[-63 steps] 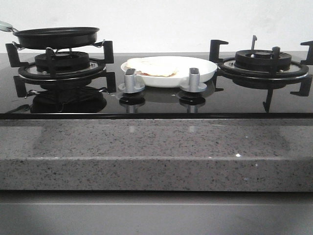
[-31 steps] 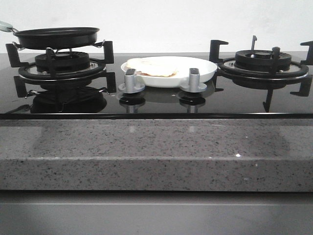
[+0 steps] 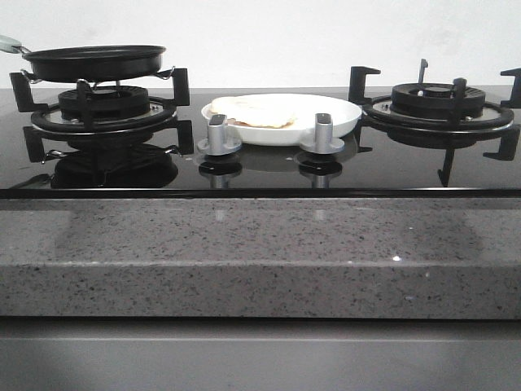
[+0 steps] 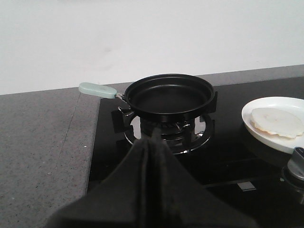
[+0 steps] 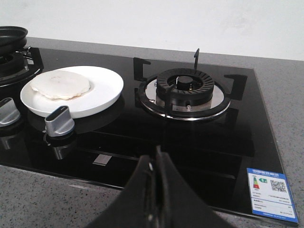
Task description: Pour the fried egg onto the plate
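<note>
The fried egg (image 3: 254, 112) lies flat on the white plate (image 3: 338, 118), which sits on the hob between the two burners; they also show in the right wrist view, egg (image 5: 61, 85) on plate (image 5: 102, 92), and in the left wrist view, egg (image 4: 276, 121) on plate (image 4: 249, 114). The black frying pan (image 3: 94, 62) sits empty on the left burner, its pale green handle (image 4: 96, 90) pointing away from the plate. My left gripper (image 4: 154, 135) is shut and empty, back from the pan. My right gripper (image 5: 158, 154) is shut and empty, near the hob's front edge. Neither shows in the front view.
Two silver knobs (image 3: 218, 134) (image 3: 322, 133) stand in front of the plate. The right burner (image 3: 438, 102) has raised black grate prongs. A grey speckled counter (image 3: 244, 252) runs along the front and left side. A white wall is behind.
</note>
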Controlling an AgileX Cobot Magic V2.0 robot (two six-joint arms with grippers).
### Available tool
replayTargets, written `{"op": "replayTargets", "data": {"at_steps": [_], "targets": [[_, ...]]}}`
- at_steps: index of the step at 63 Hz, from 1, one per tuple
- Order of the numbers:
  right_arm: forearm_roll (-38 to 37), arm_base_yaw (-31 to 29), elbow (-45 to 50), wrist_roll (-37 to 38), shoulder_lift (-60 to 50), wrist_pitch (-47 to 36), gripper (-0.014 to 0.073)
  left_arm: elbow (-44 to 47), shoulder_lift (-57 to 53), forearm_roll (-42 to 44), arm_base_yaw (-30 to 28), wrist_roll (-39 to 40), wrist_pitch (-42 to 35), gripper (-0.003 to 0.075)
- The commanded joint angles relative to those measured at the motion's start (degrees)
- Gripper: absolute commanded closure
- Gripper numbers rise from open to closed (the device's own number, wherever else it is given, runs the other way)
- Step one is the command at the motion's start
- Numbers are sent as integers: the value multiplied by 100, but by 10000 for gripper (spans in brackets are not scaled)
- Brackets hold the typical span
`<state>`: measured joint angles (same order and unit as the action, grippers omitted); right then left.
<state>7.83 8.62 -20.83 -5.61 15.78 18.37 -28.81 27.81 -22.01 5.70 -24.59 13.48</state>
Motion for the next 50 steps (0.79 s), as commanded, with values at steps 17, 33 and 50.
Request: {"op": "replayTargets", "data": {"at_steps": [17,33,50], "targets": [[-38,-25,-142,-42,41,-507,712,124,42,2201,38,2005,-592,741],[-38,-25,-142,-42,41,-507,712,943,-629,2446,14,2220,-623,741],[-38,-16,-142,-42,41,-507,712,2248,-2464,2063,-574,2220,-600,741]]}}
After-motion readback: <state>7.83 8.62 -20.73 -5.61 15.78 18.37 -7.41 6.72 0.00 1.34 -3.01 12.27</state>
